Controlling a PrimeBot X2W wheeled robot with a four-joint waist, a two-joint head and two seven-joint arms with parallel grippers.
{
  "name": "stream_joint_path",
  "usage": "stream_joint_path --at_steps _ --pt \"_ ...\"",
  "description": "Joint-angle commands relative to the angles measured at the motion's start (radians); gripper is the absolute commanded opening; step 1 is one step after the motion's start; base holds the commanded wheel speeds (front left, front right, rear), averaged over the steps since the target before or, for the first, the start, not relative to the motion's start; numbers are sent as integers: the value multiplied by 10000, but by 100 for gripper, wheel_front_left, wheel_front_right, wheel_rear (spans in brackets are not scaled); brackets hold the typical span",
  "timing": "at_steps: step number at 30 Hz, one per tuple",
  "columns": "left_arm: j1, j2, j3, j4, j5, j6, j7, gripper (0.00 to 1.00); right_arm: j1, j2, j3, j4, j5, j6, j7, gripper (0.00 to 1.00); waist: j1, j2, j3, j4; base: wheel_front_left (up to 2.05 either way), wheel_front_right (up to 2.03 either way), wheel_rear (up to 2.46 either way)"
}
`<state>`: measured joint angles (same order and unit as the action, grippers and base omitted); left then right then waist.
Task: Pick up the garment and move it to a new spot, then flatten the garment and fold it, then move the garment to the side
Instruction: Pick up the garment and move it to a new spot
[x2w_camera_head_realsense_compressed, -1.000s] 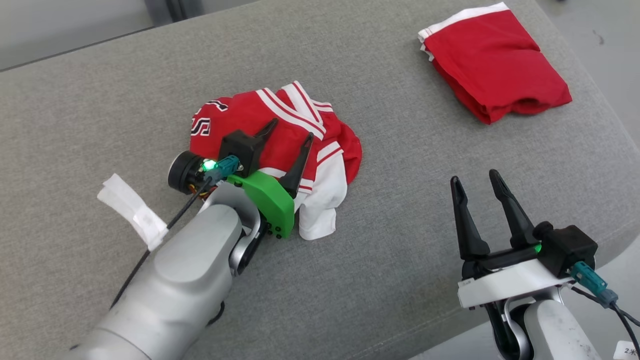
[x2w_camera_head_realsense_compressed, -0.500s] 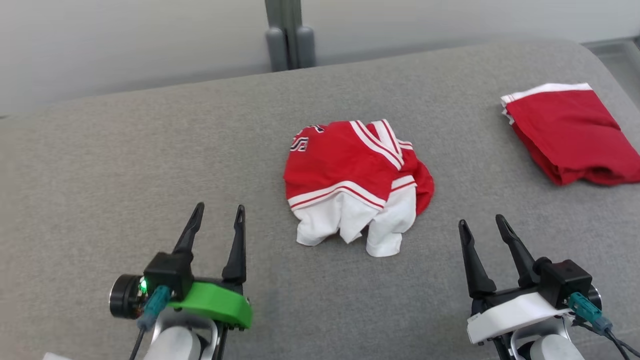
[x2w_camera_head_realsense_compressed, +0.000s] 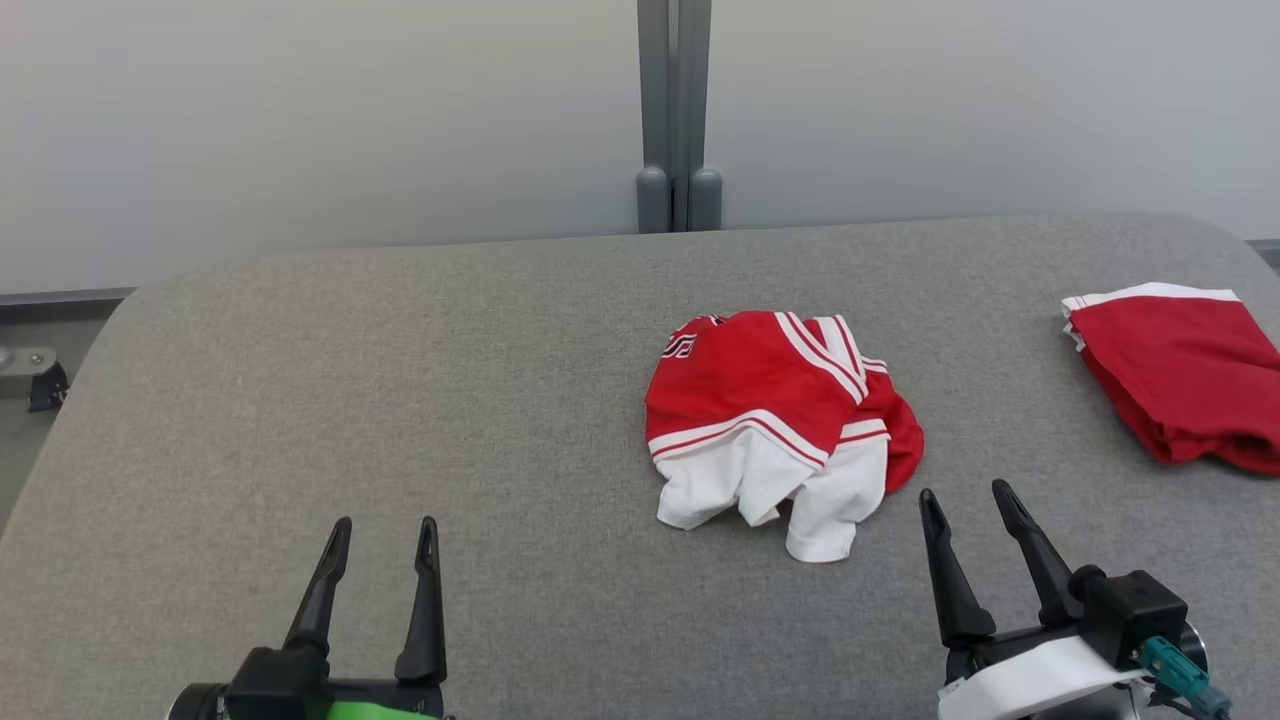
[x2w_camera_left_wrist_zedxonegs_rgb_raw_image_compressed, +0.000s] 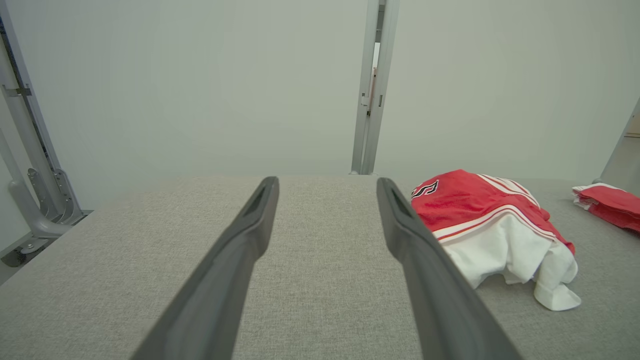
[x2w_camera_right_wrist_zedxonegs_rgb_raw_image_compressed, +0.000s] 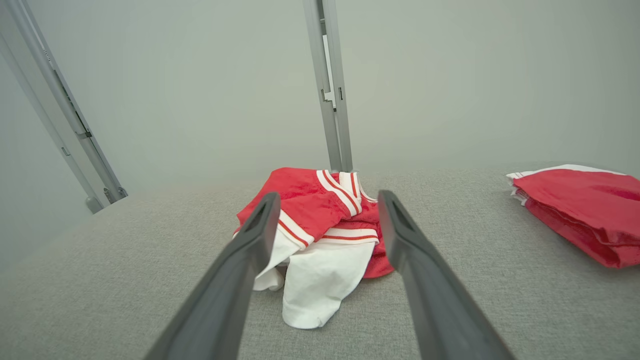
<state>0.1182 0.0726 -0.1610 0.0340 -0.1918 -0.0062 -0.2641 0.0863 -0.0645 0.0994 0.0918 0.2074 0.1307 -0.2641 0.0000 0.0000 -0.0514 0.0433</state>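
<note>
Both pairs of jaws stand wide apart and empty; left gripper (x2w_camera_head_realsense_compressed: 386, 522) and right gripper (x2w_camera_head_realsense_compressed: 964, 490) sit clear of the crumpled garment (x2w_camera_head_realsense_compressed: 770, 420) on the grey table (x2w_camera_head_realsense_compressed: 400, 350).

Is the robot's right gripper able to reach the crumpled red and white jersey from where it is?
Probably yes. The right gripper is open and points toward the crumpled red and white jersey, which sits close ahead on the grey table with nothing lying between them.
</note>
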Motion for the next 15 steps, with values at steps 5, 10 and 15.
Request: stream_joint_path --at_steps 5,10,15 --pt "322 -163 266 -50 317 -342 0 100 256 72 -105 -65 -74 0 -3 100 0 0 -207 26 0 0 0" --pt "380 -208 341 -10 450 -508 0 100 317 96 -88 -47 -83 0 -3 100 0 0 -320 -24 0 0 0" --pt "456 -219 324 16 395 -548 0 100 327 110 -148 14 -96 0 -3 100 0 0 -363 -31 0 0 0"
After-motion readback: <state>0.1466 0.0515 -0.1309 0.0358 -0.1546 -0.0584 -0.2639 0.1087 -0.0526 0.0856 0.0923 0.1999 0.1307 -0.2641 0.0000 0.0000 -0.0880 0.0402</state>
